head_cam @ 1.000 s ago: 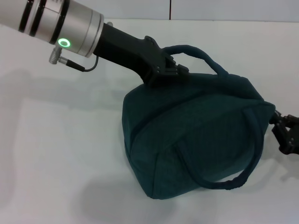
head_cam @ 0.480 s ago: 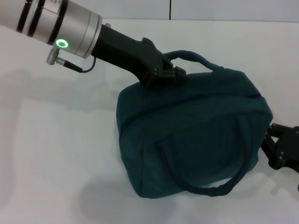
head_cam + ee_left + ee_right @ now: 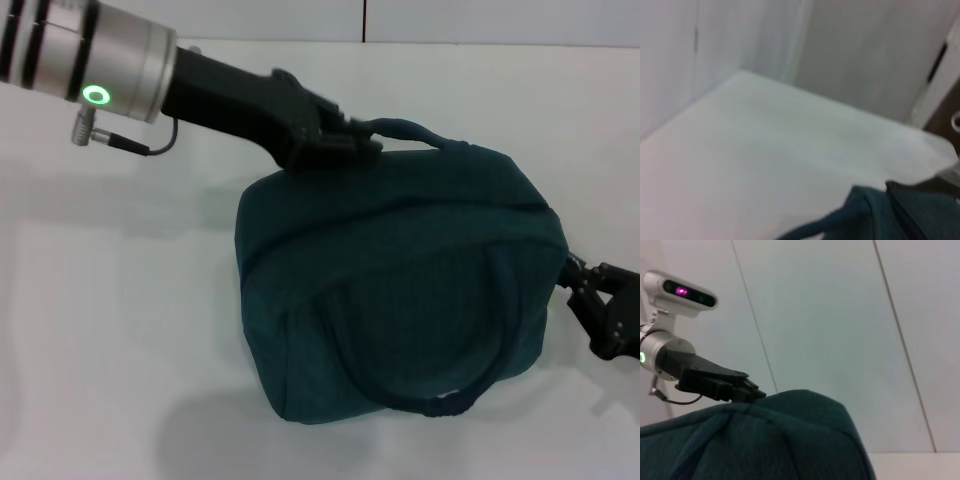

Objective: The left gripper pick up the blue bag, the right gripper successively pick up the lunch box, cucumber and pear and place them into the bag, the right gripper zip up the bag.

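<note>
The blue bag (image 3: 400, 290) rests tilted on the white table. My left gripper (image 3: 345, 143) is shut on the bag's top edge by the base of one handle (image 3: 405, 126). At the right border of the head view, my right gripper (image 3: 580, 282) touches the bag's right end. The right wrist view looks along the bag's top (image 3: 765, 440) to the left gripper (image 3: 740, 386). Part of the bag and a handle (image 3: 875, 215) appear in the left wrist view. The lunch box, cucumber and pear are out of view.
The white table (image 3: 110, 330) stretches to the left and in front of the bag. A pale wall with a dark seam (image 3: 364, 18) runs behind it. The robot's left wrist camera (image 3: 682, 292) shows in the right wrist view.
The left arm has pulled the bag to the left, and the bag has turned flatter. The right gripper has followed the bag's right end a little to the left.
</note>
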Motion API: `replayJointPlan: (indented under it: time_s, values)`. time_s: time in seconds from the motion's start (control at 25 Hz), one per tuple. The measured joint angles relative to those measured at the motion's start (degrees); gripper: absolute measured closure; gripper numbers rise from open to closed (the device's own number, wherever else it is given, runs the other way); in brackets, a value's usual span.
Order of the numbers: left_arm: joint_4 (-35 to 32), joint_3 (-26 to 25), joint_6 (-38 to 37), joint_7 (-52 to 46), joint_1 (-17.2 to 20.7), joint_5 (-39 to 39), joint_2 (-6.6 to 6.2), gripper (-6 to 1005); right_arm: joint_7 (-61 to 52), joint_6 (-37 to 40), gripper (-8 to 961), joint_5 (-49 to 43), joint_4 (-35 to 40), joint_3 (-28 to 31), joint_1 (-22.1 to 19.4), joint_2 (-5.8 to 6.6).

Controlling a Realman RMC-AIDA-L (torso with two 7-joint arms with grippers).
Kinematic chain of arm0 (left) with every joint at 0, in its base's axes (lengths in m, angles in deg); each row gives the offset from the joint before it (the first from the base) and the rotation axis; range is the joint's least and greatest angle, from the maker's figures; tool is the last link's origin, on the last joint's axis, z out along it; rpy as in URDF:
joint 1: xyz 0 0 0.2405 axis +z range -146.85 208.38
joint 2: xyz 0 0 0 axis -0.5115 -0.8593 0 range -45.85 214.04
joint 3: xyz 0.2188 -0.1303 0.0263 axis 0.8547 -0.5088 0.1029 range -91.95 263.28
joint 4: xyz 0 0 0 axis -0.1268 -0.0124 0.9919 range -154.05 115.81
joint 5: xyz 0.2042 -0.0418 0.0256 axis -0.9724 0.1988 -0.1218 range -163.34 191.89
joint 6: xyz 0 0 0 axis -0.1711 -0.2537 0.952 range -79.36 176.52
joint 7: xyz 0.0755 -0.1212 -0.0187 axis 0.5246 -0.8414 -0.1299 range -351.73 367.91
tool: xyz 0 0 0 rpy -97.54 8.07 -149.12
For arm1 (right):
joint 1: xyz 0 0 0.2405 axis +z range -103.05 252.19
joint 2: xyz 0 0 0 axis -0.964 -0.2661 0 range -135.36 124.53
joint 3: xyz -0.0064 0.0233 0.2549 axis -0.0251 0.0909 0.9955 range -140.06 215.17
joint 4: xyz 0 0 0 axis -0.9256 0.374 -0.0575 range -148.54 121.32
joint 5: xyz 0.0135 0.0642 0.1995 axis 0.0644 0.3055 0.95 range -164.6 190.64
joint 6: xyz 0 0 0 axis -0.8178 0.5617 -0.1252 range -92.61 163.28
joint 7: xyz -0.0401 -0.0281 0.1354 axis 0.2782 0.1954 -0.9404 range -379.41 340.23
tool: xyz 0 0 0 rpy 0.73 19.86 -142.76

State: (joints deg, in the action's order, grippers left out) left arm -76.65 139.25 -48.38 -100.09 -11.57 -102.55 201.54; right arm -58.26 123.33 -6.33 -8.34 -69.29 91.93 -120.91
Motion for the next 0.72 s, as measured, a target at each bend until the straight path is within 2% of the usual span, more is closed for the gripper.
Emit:
replayJointPlan:
  time_s: [0.24,0.32,0.52,0.64,0.72]
  values:
    - [0.2,-3.0,0.0,6.2,4.5,10.5,0.06,840,0.1,0.3,829,0.7,0.0,3.2,-0.6,0.1]
    - [1.2,-3.2,0.3,9.5,6.6,14.3,0.06,613,0.2,0.8,789,0.7,0.0,6.3,-1.2,0.05]
    - [4.0,-4.5,0.3,17.4,12.4,19.8,1.15,444,0.5,6.2,689,0.7,0.3,12.2,-2.2,0.36]
    - [4.7,-4.8,-1.0,19.8,16.2,23.0,1.44,369,-0.9,10.8,629,0.5,1.2,13.5,-2.1,1.85]
    - [5.3,-4.8,-2.9,20.7,18.0,24.3,1.46,327,-4.4,13.7,552,0.1,2.4,13.2,-1.1,3.57]
